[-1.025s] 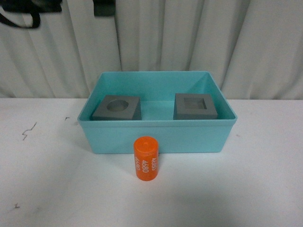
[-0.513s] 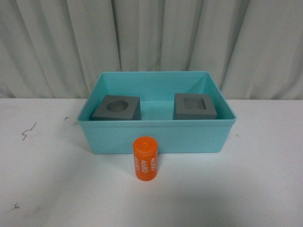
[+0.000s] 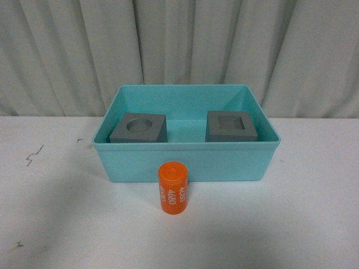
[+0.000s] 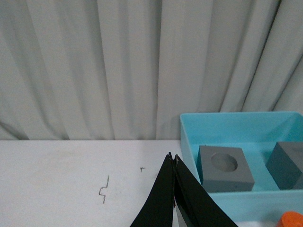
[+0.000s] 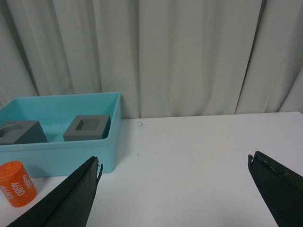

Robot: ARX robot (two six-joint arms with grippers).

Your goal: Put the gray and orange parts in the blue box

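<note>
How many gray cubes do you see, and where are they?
2. The round-recess cube sits at the left inside the blue box; the square-recess cube at the right. None seem hidden.

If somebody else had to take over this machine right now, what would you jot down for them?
Left gripper: jaws shut, holding nothing.
Right gripper: jaws wide open, holding nothing.
Done: the round-recess cube and the square-recess cube sit inside the blue box.
Left to do: the orange cylinder stands upright on the table just outside the box's near wall; it needs picking up and placing inside.
</note>
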